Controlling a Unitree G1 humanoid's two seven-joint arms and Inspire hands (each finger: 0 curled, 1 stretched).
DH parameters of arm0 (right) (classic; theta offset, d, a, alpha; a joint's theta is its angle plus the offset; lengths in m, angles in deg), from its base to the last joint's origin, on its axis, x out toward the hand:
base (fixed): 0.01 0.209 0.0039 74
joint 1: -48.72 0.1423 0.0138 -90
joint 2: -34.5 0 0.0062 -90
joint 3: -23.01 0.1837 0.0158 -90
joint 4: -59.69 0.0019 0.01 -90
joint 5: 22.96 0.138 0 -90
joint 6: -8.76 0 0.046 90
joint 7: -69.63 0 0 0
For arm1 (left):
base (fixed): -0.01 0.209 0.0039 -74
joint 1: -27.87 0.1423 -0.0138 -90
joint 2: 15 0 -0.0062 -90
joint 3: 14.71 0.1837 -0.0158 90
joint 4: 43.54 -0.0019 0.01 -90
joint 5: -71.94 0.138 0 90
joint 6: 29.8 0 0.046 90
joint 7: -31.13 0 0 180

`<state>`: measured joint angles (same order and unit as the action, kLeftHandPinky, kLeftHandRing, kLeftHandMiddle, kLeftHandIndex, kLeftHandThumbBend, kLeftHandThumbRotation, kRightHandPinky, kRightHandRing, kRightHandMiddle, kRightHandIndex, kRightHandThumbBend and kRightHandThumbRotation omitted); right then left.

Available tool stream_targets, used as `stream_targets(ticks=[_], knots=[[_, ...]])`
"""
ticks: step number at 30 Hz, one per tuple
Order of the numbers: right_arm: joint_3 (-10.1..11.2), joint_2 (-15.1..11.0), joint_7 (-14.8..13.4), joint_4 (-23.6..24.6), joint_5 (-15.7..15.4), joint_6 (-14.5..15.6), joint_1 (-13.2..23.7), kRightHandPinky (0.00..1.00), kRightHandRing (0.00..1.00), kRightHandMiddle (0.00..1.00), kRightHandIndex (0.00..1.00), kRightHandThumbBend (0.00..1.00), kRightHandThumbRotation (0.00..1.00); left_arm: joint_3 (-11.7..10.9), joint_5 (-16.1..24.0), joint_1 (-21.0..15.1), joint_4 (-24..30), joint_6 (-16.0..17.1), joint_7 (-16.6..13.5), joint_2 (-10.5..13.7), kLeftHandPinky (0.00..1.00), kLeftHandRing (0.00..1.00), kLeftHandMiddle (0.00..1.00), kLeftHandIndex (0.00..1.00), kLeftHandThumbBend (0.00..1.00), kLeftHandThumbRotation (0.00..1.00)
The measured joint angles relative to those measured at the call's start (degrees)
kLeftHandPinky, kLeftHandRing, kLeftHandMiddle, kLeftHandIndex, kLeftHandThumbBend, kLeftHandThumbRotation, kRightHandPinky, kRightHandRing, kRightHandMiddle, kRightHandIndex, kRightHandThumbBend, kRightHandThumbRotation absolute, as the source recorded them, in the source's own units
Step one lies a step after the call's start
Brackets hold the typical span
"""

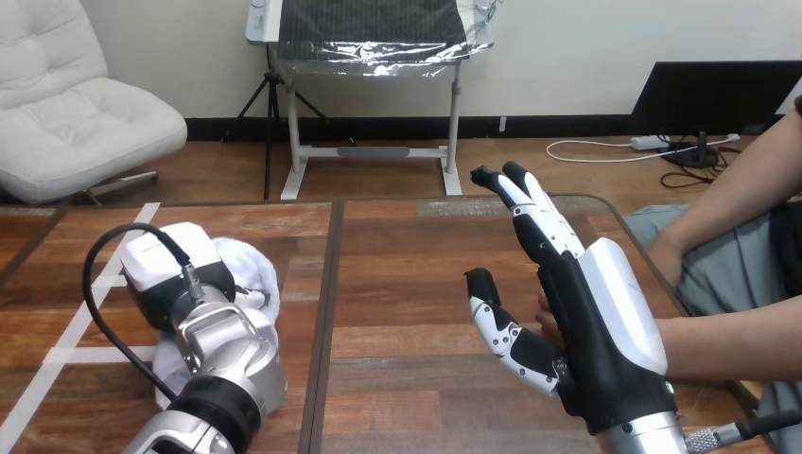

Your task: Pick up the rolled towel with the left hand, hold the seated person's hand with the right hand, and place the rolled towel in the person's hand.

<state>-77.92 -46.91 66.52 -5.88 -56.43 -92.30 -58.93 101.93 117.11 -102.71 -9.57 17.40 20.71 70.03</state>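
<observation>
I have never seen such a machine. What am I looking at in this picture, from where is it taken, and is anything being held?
This is a humanoid robot at a wooden table. The picture comes from a camera on its head, looking forward and down, so the two silver arms coming in from the bottom edge are the robot's own. Its left hand lies over a white rolled towel on the table; whether it grips the towel is hidden. Its right hand stands upright with straight fingers, so it is open and holds nothing. A person sits at the right side. The person's hand is just behind the robot's right palm and mostly hidden, so I cannot tell whether the two touch.
</observation>
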Motion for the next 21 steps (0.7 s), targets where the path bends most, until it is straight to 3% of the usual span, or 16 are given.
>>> stream_targets(ticks=[21], knots=[[0.11, -0.13, 0.18, 0.00, 0.00, -0.30, -0.06, 1.00, 1.00, 1.00, 0.91, 0.18, 0.00, 0.50, -0.68, 0.55, 0.16, 1.76, -4.35, -0.78, 0.16, 0.21, 0.30, 0.61, 0.64, 0.00]])
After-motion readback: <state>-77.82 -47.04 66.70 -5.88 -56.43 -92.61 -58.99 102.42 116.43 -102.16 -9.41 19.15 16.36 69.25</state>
